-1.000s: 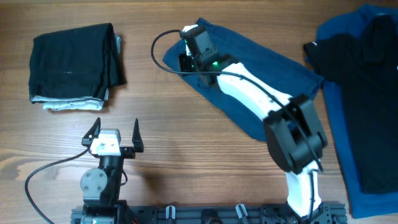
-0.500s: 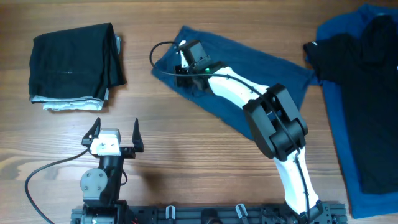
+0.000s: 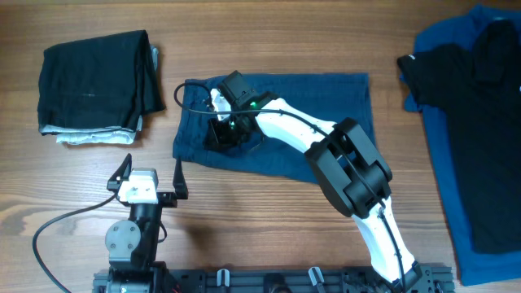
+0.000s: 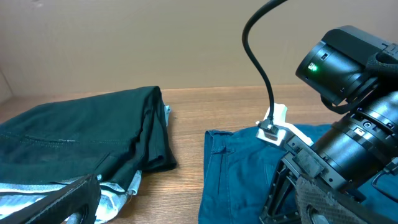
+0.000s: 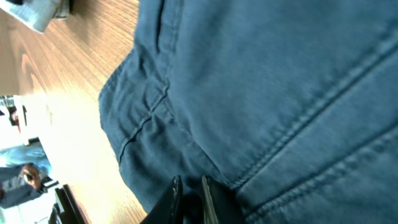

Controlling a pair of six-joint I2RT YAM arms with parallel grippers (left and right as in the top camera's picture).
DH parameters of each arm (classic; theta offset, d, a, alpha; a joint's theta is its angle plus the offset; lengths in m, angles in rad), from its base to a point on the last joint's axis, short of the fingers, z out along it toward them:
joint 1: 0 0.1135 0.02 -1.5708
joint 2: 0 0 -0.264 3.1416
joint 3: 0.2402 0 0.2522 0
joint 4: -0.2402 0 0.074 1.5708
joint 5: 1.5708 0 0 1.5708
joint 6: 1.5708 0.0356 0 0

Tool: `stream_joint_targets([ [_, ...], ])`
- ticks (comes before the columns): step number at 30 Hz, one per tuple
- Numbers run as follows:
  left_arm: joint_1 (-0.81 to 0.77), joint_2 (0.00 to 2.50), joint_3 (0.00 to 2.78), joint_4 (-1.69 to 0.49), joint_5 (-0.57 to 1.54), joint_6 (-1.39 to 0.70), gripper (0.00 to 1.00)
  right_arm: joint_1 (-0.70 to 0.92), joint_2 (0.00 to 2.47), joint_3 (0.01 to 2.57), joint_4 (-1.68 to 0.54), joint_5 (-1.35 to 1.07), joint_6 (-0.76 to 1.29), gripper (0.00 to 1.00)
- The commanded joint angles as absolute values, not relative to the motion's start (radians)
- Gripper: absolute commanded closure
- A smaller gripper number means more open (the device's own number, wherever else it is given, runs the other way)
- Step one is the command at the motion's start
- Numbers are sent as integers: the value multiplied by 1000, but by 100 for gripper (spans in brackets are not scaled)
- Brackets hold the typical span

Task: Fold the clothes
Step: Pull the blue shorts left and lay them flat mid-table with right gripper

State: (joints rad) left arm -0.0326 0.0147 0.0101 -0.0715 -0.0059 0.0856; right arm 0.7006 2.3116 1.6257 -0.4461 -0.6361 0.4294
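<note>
From above, my right claw (image 3: 221, 132) sat low on the left end of the navy shorts (image 3: 326, 122), mid-surface (image 3: 269, 32). A second before they lay slanted, farther right, so I had dragged them square for folding. My left claw (image 3: 151, 169) waited wide open, clear of the work.

My left wrist view showed the shorts (image 4: 236, 174) near the folded pile (image 4: 81, 143).

My right wrist view showed the right claw (image 5: 189, 193) nearly shut against the shorts (image 5: 280, 81). It pinched them.

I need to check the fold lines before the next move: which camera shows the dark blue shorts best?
Overhead. It shows the dark blue shorts whole, laid out flat, though the right arm crosses them. The left wrist view catches only one end of them; the right wrist view is a close-up of seams.
</note>
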Motion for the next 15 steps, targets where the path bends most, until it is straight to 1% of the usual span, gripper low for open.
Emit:
stream_joint_targets([
  [1, -37, 9, 6, -72, 2, 101, 0, 672, 2200, 1622, -435, -598, 349, 86],
  [4, -37, 9, 6, -72, 2, 101, 0, 636, 2073, 1622, -487, -495, 315, 84],
  [7, -37, 9, 6, -72, 2, 101, 0, 596, 1966, 1622, -669, -356, 314, 84],
  [10, -37, 9, 6, -72, 2, 100, 0, 575, 1937, 1622, -873, -216, 305, 83],
  [12, -37, 9, 6, -72, 2, 101, 0, 570, 1942, 1615, -965, -131, 288, 83],
  [15, -37, 9, 6, -72, 2, 100, 0, 570, 1943, 1551, -995, -27, 289, 84],
])
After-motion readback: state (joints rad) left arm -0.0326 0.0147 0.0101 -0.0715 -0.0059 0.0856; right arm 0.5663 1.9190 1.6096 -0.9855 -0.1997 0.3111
